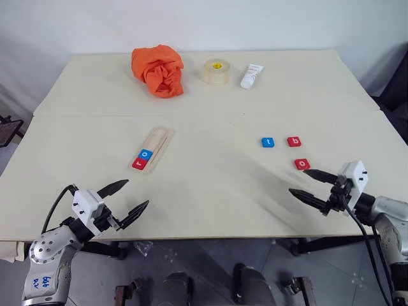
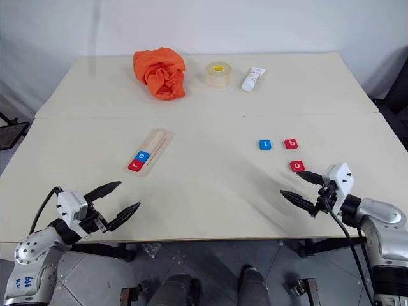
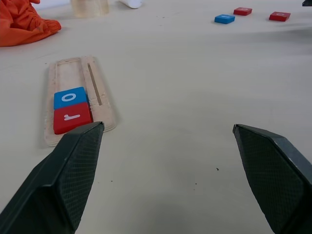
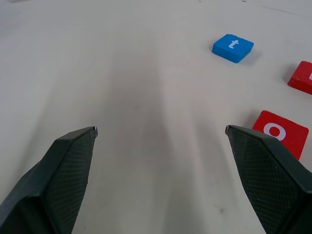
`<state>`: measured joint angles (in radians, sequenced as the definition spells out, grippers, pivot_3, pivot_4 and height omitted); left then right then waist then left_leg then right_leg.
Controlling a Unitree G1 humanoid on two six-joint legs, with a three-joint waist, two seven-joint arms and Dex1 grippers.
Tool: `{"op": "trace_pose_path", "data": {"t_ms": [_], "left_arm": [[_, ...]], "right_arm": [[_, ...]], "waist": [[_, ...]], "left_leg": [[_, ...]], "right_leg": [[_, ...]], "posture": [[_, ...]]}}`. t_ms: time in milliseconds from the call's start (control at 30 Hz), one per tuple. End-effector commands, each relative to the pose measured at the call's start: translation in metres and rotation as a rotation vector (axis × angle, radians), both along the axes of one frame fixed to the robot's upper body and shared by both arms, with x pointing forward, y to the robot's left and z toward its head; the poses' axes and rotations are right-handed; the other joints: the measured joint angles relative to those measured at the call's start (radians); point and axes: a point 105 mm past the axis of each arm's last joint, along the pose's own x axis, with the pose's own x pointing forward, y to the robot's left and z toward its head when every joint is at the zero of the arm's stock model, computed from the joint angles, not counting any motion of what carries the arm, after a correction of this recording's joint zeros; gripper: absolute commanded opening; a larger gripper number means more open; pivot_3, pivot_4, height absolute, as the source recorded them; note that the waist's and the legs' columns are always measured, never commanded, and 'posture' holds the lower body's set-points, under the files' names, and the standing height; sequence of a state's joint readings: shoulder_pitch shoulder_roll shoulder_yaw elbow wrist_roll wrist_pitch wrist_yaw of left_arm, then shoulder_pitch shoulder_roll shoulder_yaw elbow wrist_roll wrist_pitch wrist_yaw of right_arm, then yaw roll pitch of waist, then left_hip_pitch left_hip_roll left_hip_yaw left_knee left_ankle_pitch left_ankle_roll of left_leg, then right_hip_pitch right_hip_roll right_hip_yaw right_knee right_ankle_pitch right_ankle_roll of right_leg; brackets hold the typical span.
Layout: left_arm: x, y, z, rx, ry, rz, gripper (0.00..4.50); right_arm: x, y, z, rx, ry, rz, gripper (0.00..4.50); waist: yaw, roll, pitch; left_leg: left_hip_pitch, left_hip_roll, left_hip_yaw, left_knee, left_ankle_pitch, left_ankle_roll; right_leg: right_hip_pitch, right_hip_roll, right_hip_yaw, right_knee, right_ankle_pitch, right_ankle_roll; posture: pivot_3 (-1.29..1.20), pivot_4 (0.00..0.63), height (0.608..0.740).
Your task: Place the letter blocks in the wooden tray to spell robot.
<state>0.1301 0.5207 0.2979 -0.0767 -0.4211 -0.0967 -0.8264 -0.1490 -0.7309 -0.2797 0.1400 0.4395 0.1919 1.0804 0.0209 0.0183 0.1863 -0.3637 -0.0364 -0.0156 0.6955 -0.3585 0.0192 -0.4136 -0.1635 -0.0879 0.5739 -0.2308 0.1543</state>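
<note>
Left gripper (image 3: 168, 146) spread wide over table (image 3: 185, 87), tray (image 3: 78, 97) holding red r (image 3: 72, 117) touching blue o (image 3: 69, 97), orange cloth (image 3: 22, 24), three loose blocks (image 3: 224, 19) far off

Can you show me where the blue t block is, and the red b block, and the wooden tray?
blue t block (image 1: 268, 142): left eye view, on its top face.
red b block (image 1: 294, 141): left eye view, on its top face.
wooden tray (image 1: 159, 136): left eye view, on the bare far end of its groove.

Bright, even overhead light, soft faint shadows on the table (image 1: 210, 191), no glare, sharp focus.
</note>
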Motion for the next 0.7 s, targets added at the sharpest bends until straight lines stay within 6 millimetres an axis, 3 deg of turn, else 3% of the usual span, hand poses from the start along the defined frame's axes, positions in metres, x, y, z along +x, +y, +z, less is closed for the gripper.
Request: {"op": "trace_pose_path", "data": {"t_ms": [33,333,700], "left_arm": [[0.000,0.006,0.011,0.004,-0.040,0.029,4.50],[-0.011,0.018,0.019,-0.085,-0.011,0.111,4.50],[-0.042,0.050,0.004,-0.092,0.140,0.291,4.50]], "right_arm": [[0.003,0.001,0.011,-0.008,-0.053,0.008,4.42],[0.008,0.008,0.021,-0.005,-0.072,0.048,4.42],[0.021,0.018,0.033,0.012,-0.089,0.120,4.42]], "waist": [[0.000,0.000,0.000],[-0.001,0.000,0.000],[0.002,0.000,0.000]], "left_leg": [[0.000,0.000,0.000,0.000,0.000,0.000],[0.001,0.001,0.001,0.000,-0.001,0.000],[0.003,0.006,0.004,0.000,-0.004,0.002]], "right_leg": [[0.000,0.000,0.000,0.000,0.000,0.000],[0.000,0.000,0.001,0.000,0.000,0.000],[0.000,0.002,0.004,-0.001,0.000,-0.001]], "posture": [[0.00,0.150,0.740],[0.00,0.150,0.740],[0.00,0.150,0.740]]}}
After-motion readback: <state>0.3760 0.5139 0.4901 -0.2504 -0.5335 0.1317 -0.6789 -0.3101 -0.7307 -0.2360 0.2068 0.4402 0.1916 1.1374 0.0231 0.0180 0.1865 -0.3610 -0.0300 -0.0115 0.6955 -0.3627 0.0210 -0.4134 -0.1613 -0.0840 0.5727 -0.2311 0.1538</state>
